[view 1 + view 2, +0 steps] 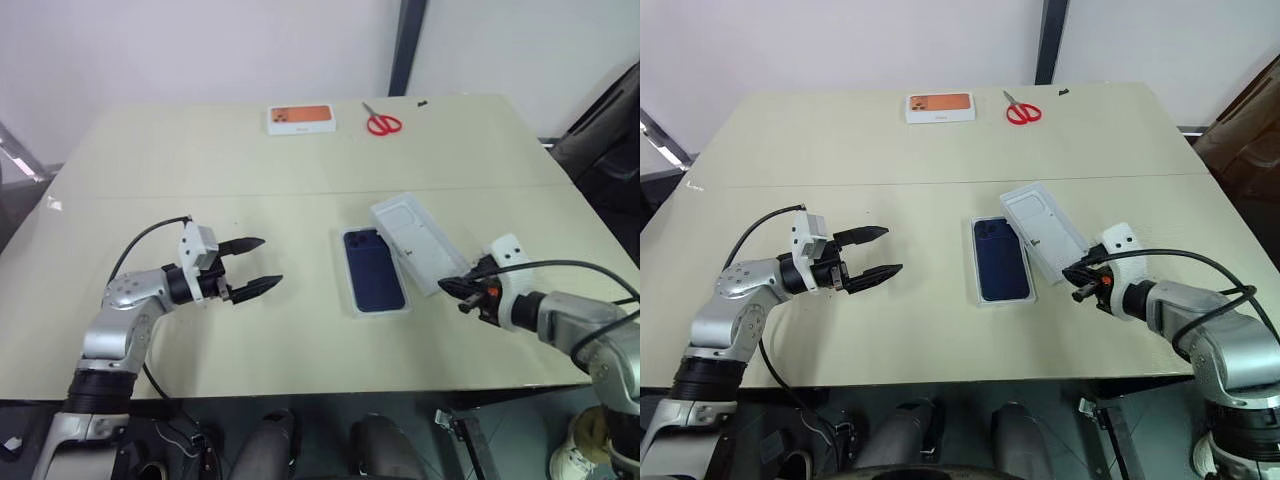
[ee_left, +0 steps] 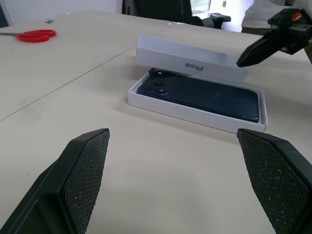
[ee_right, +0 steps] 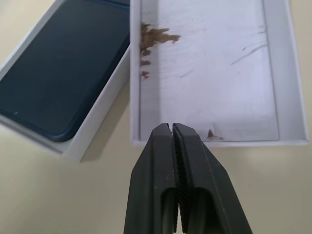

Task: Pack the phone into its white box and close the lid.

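The left gripper (image 1: pixel 256 265) hovers over the bare table (image 1: pixel 250 170) with its two black fingers (image 1: pixel 243 244) spread wide apart and nothing between them; they point level toward the white box (image 1: pixel 357 300), which lies well beyond the fingertips, out in the middle of the tabletop. In the left wrist view the white box sits squarely in the gap framed by the two open fingers, far from both pads. The phone (image 1: pixel 374 270) lies flat inside the white box, glossy back up, its camera cluster at the corner farthest from the robot. The lid (image 1: pixel 415 241) lies open side up just beside the box on the side away from the left fingers, with one long edge propped on the box's rim so that it tilts. The right gripper (image 1: pixel 446 286) has its fingers pressed together, empty, the tips just short of the lid's near end; whether they touch its rim I cannot tell. Far beyond both sets of fingers, near the back edge of the table, lie a white box with an orange top (image 1: pixel 301 118) and red scissors (image 1: pixel 382 122).
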`<state>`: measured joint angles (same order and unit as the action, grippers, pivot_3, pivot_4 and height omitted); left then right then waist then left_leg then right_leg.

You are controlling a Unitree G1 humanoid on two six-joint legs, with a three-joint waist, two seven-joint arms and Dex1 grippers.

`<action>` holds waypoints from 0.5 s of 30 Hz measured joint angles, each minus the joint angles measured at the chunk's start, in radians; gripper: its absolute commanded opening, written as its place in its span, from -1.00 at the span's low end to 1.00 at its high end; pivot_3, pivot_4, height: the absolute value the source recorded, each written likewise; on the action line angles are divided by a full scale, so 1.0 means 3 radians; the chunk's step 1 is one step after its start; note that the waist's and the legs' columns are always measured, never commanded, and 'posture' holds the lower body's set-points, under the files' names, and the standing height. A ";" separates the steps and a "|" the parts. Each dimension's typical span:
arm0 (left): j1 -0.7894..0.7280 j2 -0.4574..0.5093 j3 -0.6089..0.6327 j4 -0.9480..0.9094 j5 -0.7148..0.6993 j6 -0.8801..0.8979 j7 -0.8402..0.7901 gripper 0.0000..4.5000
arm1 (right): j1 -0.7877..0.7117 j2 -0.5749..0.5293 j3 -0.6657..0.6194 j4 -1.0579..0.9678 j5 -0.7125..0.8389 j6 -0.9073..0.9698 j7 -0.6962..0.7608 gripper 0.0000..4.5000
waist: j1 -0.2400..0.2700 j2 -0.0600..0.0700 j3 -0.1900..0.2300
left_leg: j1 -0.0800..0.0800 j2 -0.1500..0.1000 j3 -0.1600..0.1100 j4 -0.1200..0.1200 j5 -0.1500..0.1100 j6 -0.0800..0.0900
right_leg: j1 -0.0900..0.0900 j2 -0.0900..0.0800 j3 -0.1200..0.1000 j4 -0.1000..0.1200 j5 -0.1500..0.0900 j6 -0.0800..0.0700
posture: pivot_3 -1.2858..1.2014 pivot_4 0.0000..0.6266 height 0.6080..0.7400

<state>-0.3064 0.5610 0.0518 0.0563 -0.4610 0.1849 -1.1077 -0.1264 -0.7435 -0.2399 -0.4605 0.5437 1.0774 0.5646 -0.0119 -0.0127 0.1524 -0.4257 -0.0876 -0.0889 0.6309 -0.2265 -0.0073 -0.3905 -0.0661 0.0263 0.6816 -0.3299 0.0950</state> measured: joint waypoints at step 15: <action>-0.0073 -0.0064 -0.0059 0.0061 0.0053 -0.0051 -0.0008 0.96 | -0.0712 -0.0155 0.0231 0.0103 0.0173 0.0288 0.0076 0.98 | -0.0012 -0.0001 0.0001 | 0.0000 0.0001 0.0000 -0.0001 -0.0001 0.0001 | -0.0001 0.0000 0.0000 -0.0002 0.0000 0.0000 | 0.03 -0.52 0.91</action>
<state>-0.3283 0.5419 0.0340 0.0745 -0.4451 0.1697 -1.1102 -0.3401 -0.7901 -0.1705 -0.4297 0.5957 1.1639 0.5874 -0.0156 -0.0130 0.1526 -0.4258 -0.0874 -0.0889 0.6306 -0.2267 -0.0070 -0.3908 -0.0662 0.0262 0.6811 -0.3299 0.0950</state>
